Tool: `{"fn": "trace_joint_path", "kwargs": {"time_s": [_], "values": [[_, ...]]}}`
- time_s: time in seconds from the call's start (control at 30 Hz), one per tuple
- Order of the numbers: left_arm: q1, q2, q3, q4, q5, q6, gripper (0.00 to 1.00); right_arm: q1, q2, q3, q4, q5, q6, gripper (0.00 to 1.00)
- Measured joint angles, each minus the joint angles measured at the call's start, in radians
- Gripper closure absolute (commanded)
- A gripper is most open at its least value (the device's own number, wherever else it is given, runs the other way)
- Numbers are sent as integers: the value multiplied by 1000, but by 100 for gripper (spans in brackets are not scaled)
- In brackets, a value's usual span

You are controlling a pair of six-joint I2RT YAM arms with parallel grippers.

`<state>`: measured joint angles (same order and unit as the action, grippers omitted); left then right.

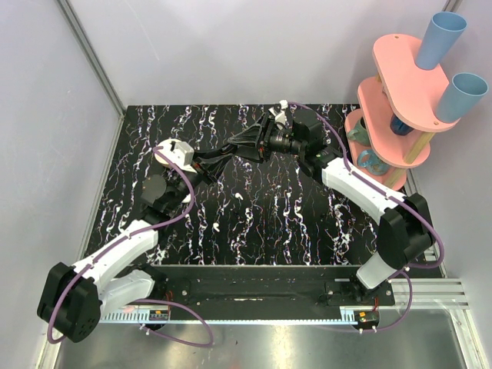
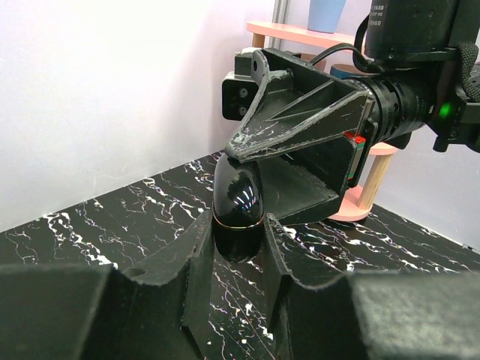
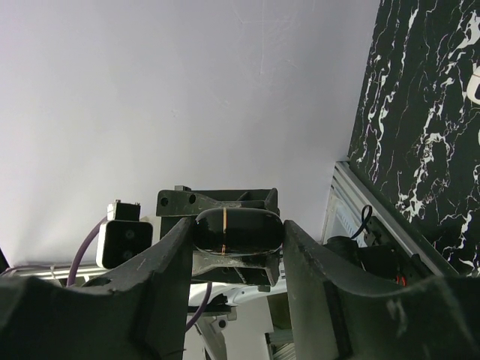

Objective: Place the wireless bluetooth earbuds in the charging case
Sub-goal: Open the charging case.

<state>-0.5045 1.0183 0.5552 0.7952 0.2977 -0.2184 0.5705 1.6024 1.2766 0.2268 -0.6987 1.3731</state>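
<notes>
- Fingers (image 2: 191, 262) of left gripper (image 2: 238, 244) and right gripper (image 3: 238, 244) are clamped on the charging case (image 2: 238, 199), left of the pink rack (image 1: 400, 84).
- It is judged light, rigid, slippery; best gripped beside its seam.

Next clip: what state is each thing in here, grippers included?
Black glossy oval charging case: closed, copper seam shut, held above the black marbled table.
Left gripper: shut on the charging case.
Right gripper: shut on the same case, from the opposite side.
Wireless earbuds: two white ones lying on the table.
Two blue plastic cups: standing upright on the pink tiered rack.
</notes>
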Motion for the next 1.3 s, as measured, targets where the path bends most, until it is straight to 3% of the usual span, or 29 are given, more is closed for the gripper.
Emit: {"fn": "trace_joint_path", "kwargs": {"time_s": [0.17, 0.23, 0.37, 0.4, 0.67, 0.97, 1.3], "values": [[0, 3, 0, 0, 0, 0, 100, 0, 0, 6, -16, 3, -12, 75], [0, 4, 0, 0, -1, 0, 100, 0, 0, 6, -17, 5, -15, 71], [0, 4, 0, 0, -3, 0, 100, 0, 0, 8, -23, 6, -22, 50], [0, 4, 0, 0, -3, 0, 100, 0, 0, 9, -23, 6, -25, 40], [-4, 0, -5, 24, 0, -11, 100, 17, 0, 14, -42, -3, -111, 11], [-5, -40, -56, 39, 5, -18, 100, 2, -16, 84, -146, 28, -311, 2], [-2, -121, -133, 129, 22, -76, 100, -30, -197, 135, -345, 159, -717, 13]]}}
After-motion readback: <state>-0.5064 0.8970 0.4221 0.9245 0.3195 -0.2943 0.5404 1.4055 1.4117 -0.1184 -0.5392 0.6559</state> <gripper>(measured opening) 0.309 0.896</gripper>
